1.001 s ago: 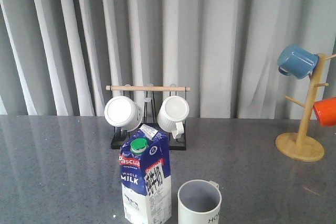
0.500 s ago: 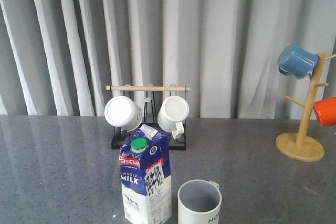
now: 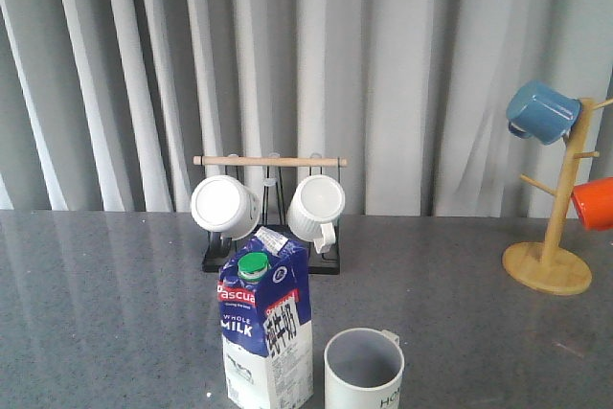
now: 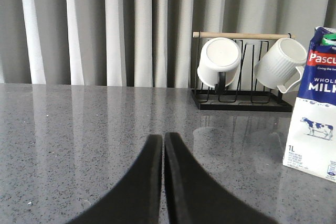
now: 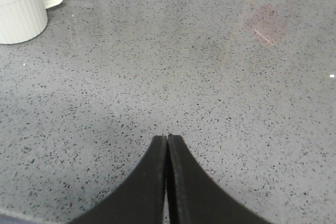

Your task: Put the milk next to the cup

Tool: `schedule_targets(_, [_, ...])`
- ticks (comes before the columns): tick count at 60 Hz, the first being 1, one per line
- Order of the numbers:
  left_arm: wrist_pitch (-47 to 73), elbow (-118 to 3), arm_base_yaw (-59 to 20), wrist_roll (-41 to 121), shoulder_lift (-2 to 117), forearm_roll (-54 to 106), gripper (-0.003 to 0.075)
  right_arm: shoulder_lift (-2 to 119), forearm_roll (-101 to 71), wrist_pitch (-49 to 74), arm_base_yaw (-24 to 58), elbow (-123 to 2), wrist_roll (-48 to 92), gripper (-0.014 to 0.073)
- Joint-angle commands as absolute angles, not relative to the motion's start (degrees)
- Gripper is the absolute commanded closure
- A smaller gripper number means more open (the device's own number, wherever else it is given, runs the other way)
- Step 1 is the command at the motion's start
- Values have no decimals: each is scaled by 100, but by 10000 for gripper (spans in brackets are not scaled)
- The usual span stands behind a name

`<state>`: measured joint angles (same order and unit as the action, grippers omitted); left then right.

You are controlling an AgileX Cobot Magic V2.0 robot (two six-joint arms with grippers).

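Observation:
The milk carton point(image 3: 265, 328), dark blue and white with a green cap, stands upright near the table's front edge. It also shows in the left wrist view point(image 4: 314, 108). The ribbed HOME cup point(image 3: 364, 371) stands just right of it, a small gap between them; it also shows in the right wrist view point(image 5: 21, 3). My left gripper point(image 4: 163, 137) is shut and empty over bare table, well left of the carton. My right gripper point(image 5: 167, 137) is shut and empty over bare table, right of the cup. Neither gripper shows in the front view.
A black rack point(image 3: 270, 237) with a wooden bar holds two plain white mugs behind the carton. A wooden mug tree point(image 3: 554, 237) at the back right carries a blue mug point(image 3: 541, 112) and an orange mug point(image 3: 594, 203). Grey curtains hang behind the speckled grey table point(image 3: 105, 313).

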<state>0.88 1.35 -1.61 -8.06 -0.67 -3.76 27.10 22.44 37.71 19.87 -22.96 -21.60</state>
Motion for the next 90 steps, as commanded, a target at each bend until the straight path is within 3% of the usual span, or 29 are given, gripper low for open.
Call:
schedule_targets(1, [-350,-19,-146,-868,-136,-369,726,2733,2415,3438,1980,-2445,-2170,598])
schedule_targets(14, [-350,-19,-146,-868,-136,-369,726,2548,2284,3389,1901,-2445,-1581,598])
schedule_targets(25, [-350,-19,-146,-868,-136,-369,726,2016,1543,2961,917,-2302,-414,598])
schedule_targets(38, [-350,-19,-146,-868,-136,-369,726,956,-282,965,-34,-884,1029,598])
schedule_targets(59, [-350,-19,-146,-868,-136,-369,726,39,-571,-593,-153,195,851,598])
schedule_targets(90, [-356,-19,-146,-868,-136,-369,726,-138,-671,-229,-492,218,842,598])
